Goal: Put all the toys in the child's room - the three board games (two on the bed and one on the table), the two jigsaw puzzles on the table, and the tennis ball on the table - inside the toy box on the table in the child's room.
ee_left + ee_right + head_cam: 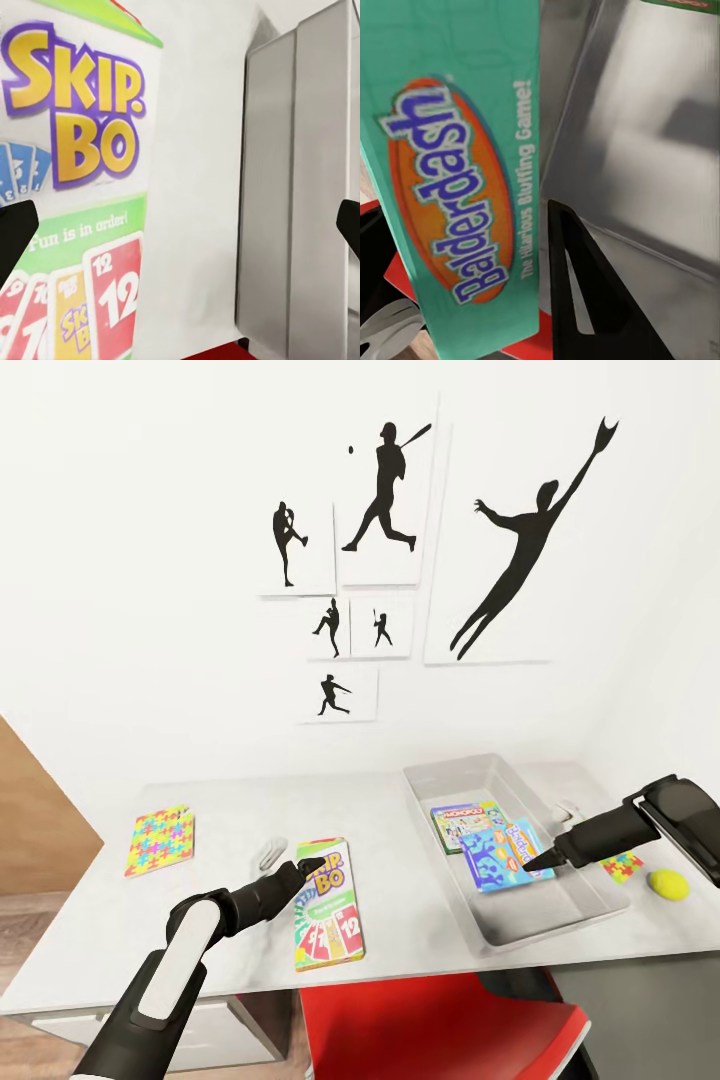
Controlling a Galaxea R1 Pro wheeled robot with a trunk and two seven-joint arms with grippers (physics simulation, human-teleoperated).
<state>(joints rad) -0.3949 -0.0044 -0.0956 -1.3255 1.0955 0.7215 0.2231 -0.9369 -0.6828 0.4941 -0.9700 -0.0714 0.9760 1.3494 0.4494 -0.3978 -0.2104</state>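
Skip-Bo box [328,905] flat on desk [220,815], long axis near-to-far, left of toy box [600,905]. Left hand [312,863] spread over its far end, nearest. Right hand [533,857] pinches Balderdash box [505,855] inside bin.

Grey toy box [585,880], yellow-green tennis ball [668,883]

The Skip-Bo box [79,195] lies flat on the pale table [199,187], the grey wall of the toy box [300,187] stands beside it with bare tabletop between, and the dark fingertips [15,236] sit spread at opposite frame edges.
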